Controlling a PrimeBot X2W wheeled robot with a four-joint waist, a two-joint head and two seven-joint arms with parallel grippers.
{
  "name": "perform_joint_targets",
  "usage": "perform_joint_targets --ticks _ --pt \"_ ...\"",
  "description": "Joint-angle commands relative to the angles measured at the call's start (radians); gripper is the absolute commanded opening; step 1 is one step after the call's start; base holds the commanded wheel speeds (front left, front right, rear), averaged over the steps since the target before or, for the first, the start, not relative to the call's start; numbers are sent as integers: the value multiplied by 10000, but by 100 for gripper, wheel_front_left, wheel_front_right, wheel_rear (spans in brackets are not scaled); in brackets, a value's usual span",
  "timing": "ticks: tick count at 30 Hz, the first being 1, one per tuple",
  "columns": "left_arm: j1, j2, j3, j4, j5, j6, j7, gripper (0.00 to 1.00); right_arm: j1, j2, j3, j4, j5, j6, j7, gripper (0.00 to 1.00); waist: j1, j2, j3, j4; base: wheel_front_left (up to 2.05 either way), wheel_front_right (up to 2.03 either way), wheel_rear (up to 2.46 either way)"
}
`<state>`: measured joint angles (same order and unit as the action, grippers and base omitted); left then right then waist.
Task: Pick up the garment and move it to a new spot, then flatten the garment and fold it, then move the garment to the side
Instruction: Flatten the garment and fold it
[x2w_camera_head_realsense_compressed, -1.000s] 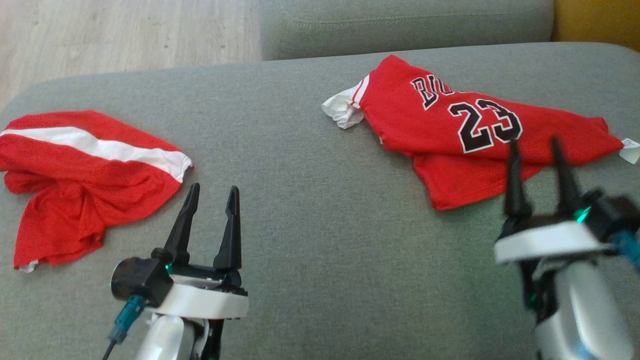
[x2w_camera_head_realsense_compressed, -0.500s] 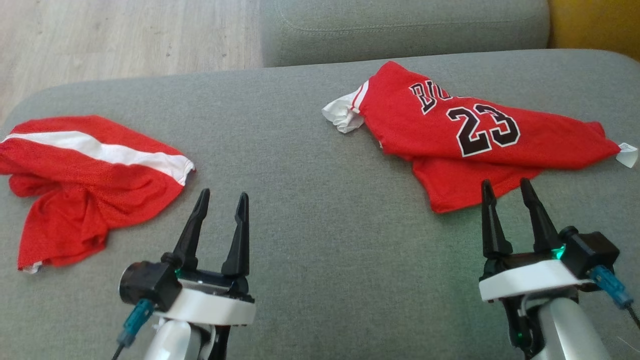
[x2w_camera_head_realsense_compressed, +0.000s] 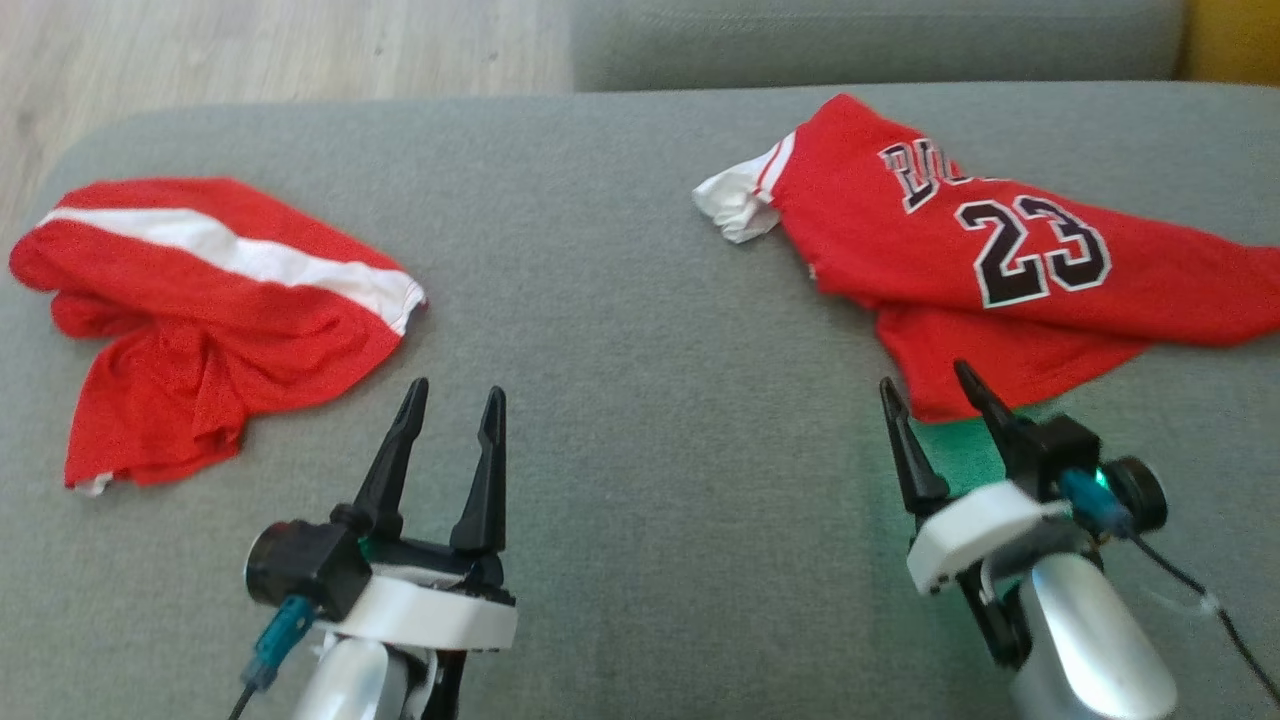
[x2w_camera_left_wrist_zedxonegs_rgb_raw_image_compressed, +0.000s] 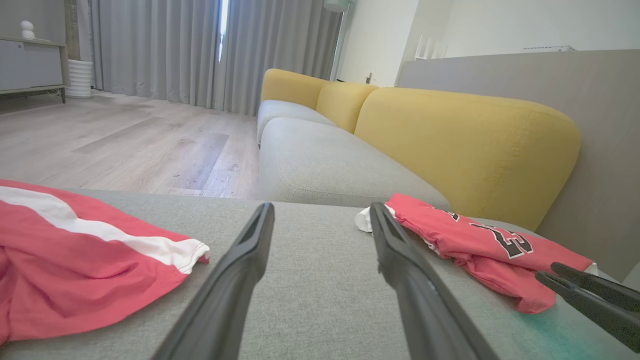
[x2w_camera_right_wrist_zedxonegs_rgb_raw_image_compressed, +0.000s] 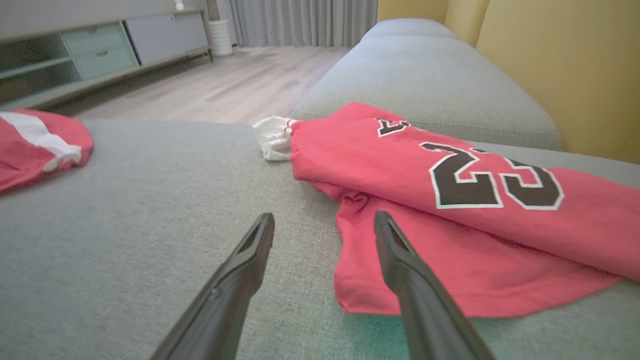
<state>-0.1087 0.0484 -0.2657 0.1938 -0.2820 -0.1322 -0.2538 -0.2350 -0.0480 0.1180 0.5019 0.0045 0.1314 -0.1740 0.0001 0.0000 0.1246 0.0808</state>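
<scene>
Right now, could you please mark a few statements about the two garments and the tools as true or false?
1. The left tool and right tool are both open and empty. True.
2. The jersey reads 32. False: it reads 23.
3. The right tool grips the jersey. False: it stands open at the jersey's near edge, holding nothing.
4. The striped garment lies on the left tool's side. True.
5. The two garments overlap. False: bare cushion separates them.
</scene>
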Motion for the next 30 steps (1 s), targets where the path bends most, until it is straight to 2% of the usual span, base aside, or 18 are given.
perform_joint_targets --ticks 1,11,12,13,20,23,26,30 --pt "-516 18 222 -255 -39 15 -80 100 -435 -23 163 -150 -159 -7 40 100 -1 0 178 170 0 0 0" --pt "-730 18 123 -193 -148 15 -80 100 -1850 -22 -924 2281 -995 -7 940 100 -1 0 538 679 0 0 0" --pt "-731 18 136 -187 -150 15 -80 100 -1938 -22 -987 2501 -1080 -7 1032 37 -1 0 537 681 0 0 0" --pt "-730 18 159 -179 -150 15 -80 100 -2013 -22 -1021 2691 -1159 -7 1080 0 -1 0 523 666 0 0 0" --pt "-596 18 380 -149 -128 15 -80 100 -1988 -56 -849 3325 -1058 -7 1168 0 -1 0 153 74 0 0 0" --pt "-491 18 431 -169 -132 15 -80 100 -1586 -412 -1017 3202 -984 -7 1509 0 -1 0 -127 -276 0 0 0" --pt "-371 18 444 -188 -172 15 -80 100 -978 -868 -1471 2681 -555 -7 2106 0 -1 0 -442 -550 0 0 0" --pt "-139 18 537 -231 -232 15 -80 100 62 -1447 -2085 1241 -128 -7 3205 0 -1 0 -793 -852 0 0 0"
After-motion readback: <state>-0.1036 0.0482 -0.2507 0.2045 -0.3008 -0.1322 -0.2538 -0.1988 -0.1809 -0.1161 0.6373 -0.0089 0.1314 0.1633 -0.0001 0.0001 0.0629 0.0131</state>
